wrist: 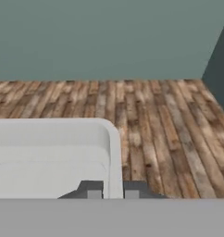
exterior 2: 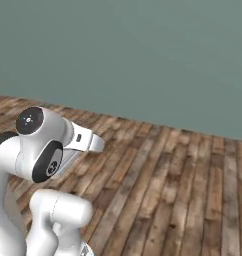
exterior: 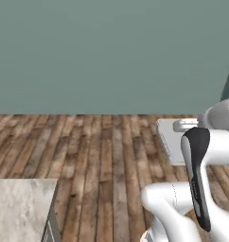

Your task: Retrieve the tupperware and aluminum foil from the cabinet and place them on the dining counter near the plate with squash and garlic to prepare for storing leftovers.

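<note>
Crossing open wood floor (exterior: pixel 97 156) toward a teal wall (exterior: pixel 111 52), I carry the tupperware (wrist: pixel 53 152) clamped at its near edge between my pincer (wrist: pixel 114 190), a thin rim grip that I judge could slip if the base jolts.

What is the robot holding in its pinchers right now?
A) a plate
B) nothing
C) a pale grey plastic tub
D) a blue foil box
C: in the hand view the gripper pinches the rim of the tupperware, carried above the wooden floor.
</note>
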